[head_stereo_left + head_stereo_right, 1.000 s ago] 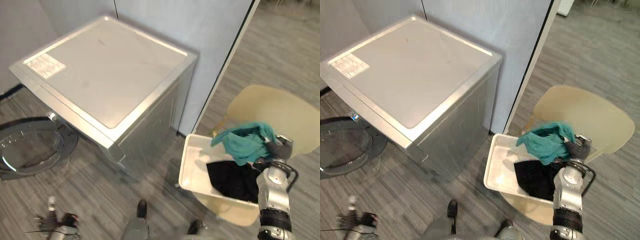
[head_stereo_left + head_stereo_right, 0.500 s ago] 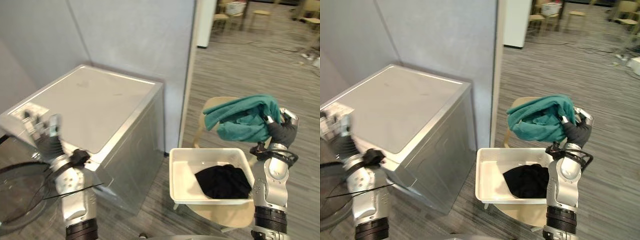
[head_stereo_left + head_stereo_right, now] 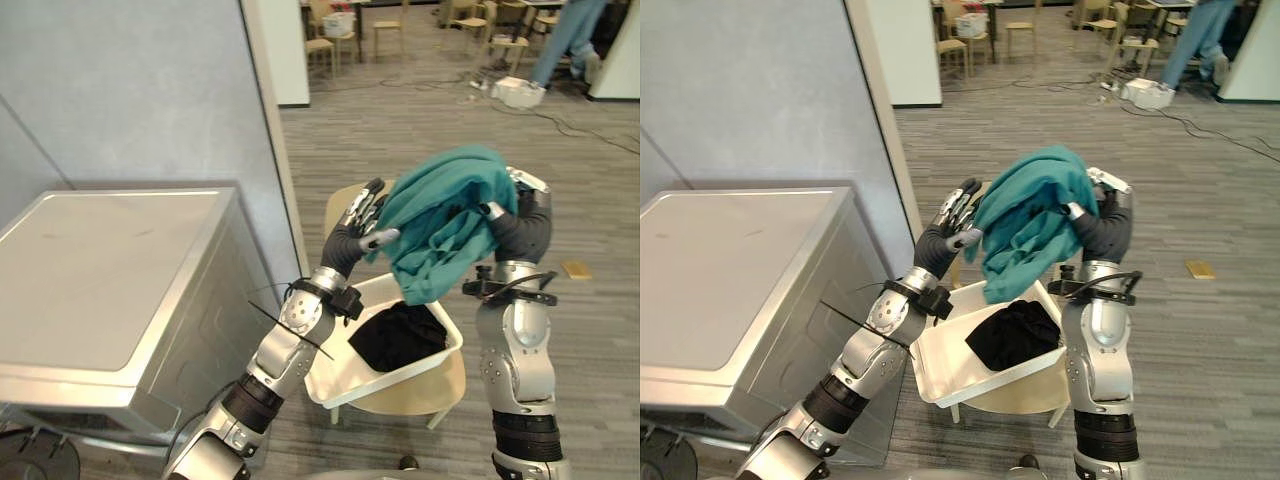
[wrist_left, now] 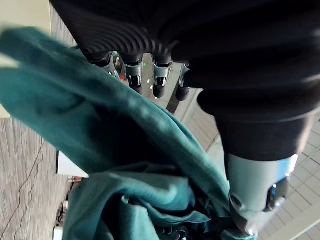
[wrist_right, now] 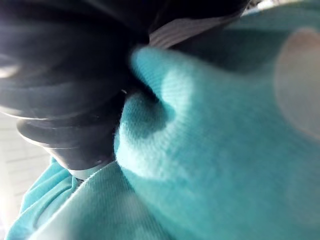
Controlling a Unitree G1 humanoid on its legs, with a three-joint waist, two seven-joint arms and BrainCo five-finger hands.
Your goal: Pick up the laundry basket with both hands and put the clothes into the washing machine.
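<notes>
My right hand [image 3: 522,228] is raised and shut on a teal garment [image 3: 442,222], which hangs bunched above the white laundry basket [image 3: 333,377]. My left hand [image 3: 358,232] is up at the garment's left edge, fingers straight and thumb against the cloth [image 4: 100,150]. A black garment [image 3: 397,335] lies in the basket, which rests tilted on a beige chair [image 3: 425,388]. The grey washing machine [image 3: 90,270] stands at the left, its top shut and flat. In the right wrist view the teal cloth [image 5: 225,125] presses close against the hand's dark cover.
A pale blue wall panel [image 3: 130,90] rises behind the machine. Grey plank floor [image 3: 590,330] spreads to the right. Far back stand chairs [image 3: 390,20] and a person's legs [image 3: 572,35]. A small yellow object [image 3: 575,268] lies on the floor.
The camera has swung to the right. My left hand has come up from beside the machine to the teal garment. My right hand still holds the garment up.
</notes>
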